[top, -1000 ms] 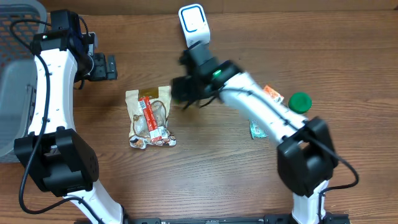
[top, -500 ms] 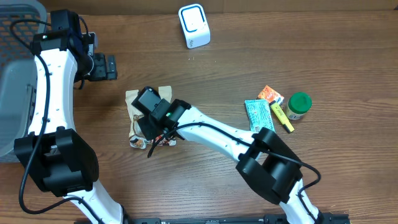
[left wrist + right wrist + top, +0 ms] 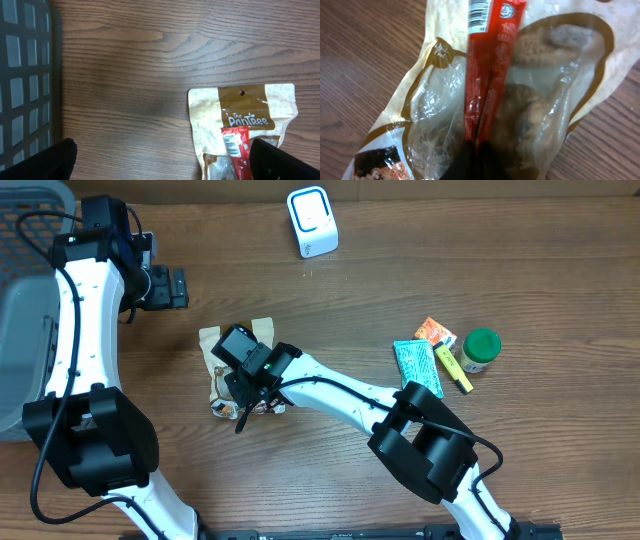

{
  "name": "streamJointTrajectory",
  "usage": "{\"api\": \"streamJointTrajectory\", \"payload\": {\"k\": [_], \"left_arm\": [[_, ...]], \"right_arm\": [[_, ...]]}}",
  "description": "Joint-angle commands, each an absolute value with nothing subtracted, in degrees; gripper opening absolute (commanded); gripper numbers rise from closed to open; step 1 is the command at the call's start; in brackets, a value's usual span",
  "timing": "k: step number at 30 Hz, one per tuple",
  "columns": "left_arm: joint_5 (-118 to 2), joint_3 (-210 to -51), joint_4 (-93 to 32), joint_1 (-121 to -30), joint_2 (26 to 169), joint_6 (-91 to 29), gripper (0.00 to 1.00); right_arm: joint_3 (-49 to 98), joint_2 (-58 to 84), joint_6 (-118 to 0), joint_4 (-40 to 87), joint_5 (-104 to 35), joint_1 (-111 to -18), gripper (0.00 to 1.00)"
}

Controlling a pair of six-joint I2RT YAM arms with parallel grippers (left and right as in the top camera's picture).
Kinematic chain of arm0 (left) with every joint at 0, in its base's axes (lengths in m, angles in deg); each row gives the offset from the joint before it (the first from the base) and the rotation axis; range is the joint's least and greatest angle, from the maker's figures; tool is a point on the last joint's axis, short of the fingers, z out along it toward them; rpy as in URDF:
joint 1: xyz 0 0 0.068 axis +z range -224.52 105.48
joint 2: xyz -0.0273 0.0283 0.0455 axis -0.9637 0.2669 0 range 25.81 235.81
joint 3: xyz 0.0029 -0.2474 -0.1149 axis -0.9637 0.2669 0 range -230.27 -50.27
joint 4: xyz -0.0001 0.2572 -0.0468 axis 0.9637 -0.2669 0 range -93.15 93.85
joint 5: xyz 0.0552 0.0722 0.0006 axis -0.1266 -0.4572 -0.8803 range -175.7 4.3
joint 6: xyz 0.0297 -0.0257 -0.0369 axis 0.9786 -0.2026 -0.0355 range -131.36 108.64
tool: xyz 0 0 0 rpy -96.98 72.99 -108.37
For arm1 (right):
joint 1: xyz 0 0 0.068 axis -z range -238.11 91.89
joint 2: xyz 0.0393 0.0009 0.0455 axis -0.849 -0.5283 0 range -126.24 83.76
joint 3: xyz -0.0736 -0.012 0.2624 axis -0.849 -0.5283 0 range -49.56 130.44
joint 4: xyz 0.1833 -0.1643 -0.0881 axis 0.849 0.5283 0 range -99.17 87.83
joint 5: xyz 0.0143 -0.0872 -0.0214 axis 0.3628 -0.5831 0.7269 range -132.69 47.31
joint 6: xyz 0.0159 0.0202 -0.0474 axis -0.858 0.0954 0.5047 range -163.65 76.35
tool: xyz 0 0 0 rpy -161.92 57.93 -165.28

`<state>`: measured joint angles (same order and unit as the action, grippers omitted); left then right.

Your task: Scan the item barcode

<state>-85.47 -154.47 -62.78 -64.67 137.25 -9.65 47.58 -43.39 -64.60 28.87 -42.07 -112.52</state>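
Snack pouch point(image 3: 540, 115) lay flat on the table point(image 3: 400, 270), left of centre, with its hang-hole header pointing away from the robot. Its clear window showed brown, lumpy baked pieces inside. A red strip point(image 3: 490, 65) ran lengthwise down the pouch's front, its barcode point(image 3: 479, 15) facing up at the far end. The right pincer point(image 3: 475, 155) was clamped tight on the near end of that strip; whether it also caught the pouch film could not be told. The right arm stretched low from the near right side across to the pouch, its wrist sitting over the pouch's middle.

Further right, well apart from the pouch, lay a teal packet point(image 3: 417, 367), a yellow tube point(image 3: 453, 370), an orange packet point(image 3: 435, 332) and a green-lidded jar point(image 3: 482, 348), whose contents could not be seen.

Beyond the pouch, the left pincer point(image 3: 162, 157) hung above bare wood with its jaws spread wide and nothing between them. The left arm rose along the left edge, its wrist turned toward the centre. Beside it stood a grey mesh basket point(image 3: 30, 310). At the far edge sat a white scanner point(image 3: 312, 221).
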Motion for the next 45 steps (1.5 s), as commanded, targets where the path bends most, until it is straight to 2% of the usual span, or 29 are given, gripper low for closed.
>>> {"api": "streamJointTrajectory", "payload": {"k": [1,9,16,23,26,36,38,40,43,45], "left_arm": [[-85.2,-155.1,-62.8,-64.8,136.7,-8.7,1.0],[-85.2,-155.1,-62.8,-64.8,136.7,-8.7,1.0],[-85.2,-155.1,-62.8,-64.8,136.7,-8.7,0.99],[-85.2,-155.1,-62.8,-64.8,136.7,-8.7,1.0],[-85.2,-155.1,-62.8,-64.8,136.7,-8.7,1.0],[-85.2,-155.1,-62.8,-64.8,136.7,-8.7,0.99],[-85.2,-155.1,-62.8,-64.8,136.7,-8.7,1.0],[-85.2,-155.1,-62.8,-64.8,136.7,-8.7,1.0],[-85.2,-155.1,-62.8,-64.8,136.7,-8.7,1.0],[-85.2,-155.1,-62.8,-64.8,136.7,-8.7,0.99]], "right_arm": [[49.5,-43.7,-64.7,29.7,-42.6,-112.0,0.04],[51.1,-37.7,-59.0,33.8,-42.6,-108.8,0.04],[51.0,-37.0,-50.5,44.3,-42.7,-105.4,0.04],[50.9,-37.0,-51.4,51.3,-43.8,-100.7,0.04],[50.9,-37.0,-55.9,52.8,-44.7,-98.3,0.04],[47.3,-37.0,-59.1,52.7,-44.6,-94.4,0.04],[47.1,-37.0,-59.1,52.7,-44.6,-94.4,0.09],[47.1,-37.0,-59.1,52.7,-44.6,-94.4,0.27],[47.1,-37.0,-59.1,52.9,-44.6,-94.4,0.36],[47.1,-37.0,-59.1,53.6,-44.6,-94.4,0.37]]}}
